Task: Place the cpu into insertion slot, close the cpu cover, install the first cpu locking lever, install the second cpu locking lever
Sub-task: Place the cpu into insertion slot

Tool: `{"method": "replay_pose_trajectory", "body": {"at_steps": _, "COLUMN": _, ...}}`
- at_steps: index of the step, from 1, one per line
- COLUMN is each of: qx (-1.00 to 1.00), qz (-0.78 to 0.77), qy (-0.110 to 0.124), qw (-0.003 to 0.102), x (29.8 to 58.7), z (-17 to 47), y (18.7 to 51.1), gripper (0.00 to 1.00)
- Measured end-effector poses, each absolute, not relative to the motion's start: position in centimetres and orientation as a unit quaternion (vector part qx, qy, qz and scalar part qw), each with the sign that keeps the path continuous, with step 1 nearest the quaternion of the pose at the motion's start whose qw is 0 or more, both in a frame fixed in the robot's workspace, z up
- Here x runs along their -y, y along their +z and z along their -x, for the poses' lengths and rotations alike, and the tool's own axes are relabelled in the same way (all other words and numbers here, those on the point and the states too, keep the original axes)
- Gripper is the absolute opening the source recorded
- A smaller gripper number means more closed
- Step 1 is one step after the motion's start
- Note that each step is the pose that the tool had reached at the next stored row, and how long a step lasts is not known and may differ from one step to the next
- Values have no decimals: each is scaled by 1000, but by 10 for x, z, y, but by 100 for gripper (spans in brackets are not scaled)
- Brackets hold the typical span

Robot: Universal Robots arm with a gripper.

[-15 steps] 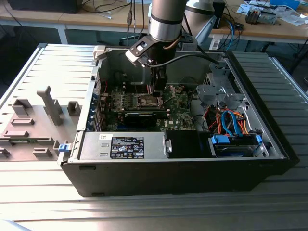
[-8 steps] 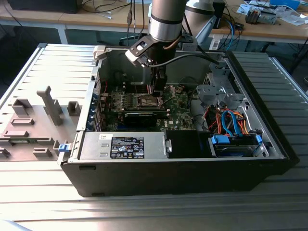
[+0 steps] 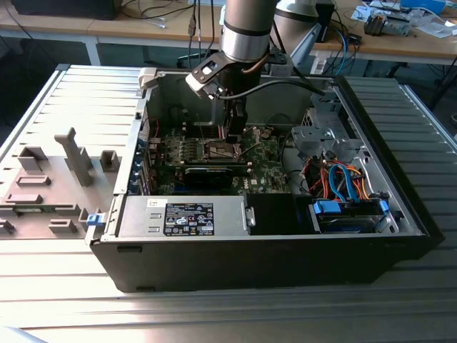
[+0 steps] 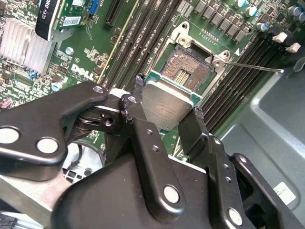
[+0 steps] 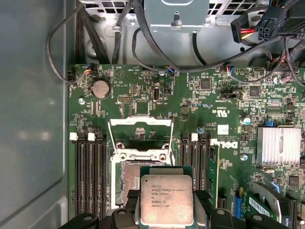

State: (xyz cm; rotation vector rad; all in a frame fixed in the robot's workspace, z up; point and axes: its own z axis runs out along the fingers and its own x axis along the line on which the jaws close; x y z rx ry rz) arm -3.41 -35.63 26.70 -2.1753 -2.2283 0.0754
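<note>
My gripper (image 4: pixel 167 109) is shut on the cpu (image 4: pixel 167 105), a silver-faced square chip pinched by its two opposite edges between black fingers (image 4: pixel 137 90). The chip hangs tilted just over the insertion slot (image 4: pixel 188 71), whose dark pin field lies uncovered. In the first wrist view the cpu (image 5: pixel 167 199) overlaps the near corner of the insertion slot (image 5: pixel 127 175), and the cpu cover (image 5: pixel 140 121) is swung open beyond it. A thin locking lever (image 4: pixel 252 67) sticks out beside the socket. In the exterior view the gripper (image 3: pixel 231 134) reaches down into the case above the motherboard.
Long black memory slots (image 5: pixel 90 176) flank the socket on both sides. A finned silver heatsink (image 5: pixel 279 145) and a black card (image 4: pixel 47 19) sit nearby. Black cables (image 5: pixel 143 43) run along the case wall. The open computer case (image 3: pixel 400 214) holds a drive cage with orange and blue cables (image 3: pixel 343 179).
</note>
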Motion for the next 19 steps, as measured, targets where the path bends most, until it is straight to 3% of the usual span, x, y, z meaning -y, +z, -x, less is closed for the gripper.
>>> {"method": "replay_pose_trajectory", "body": {"at_steps": 19, "qx": 702, "qz": 712, "qy": 24, "qw": 14, "x": 356, "z": 34, "y": 267, "gripper": 54}}
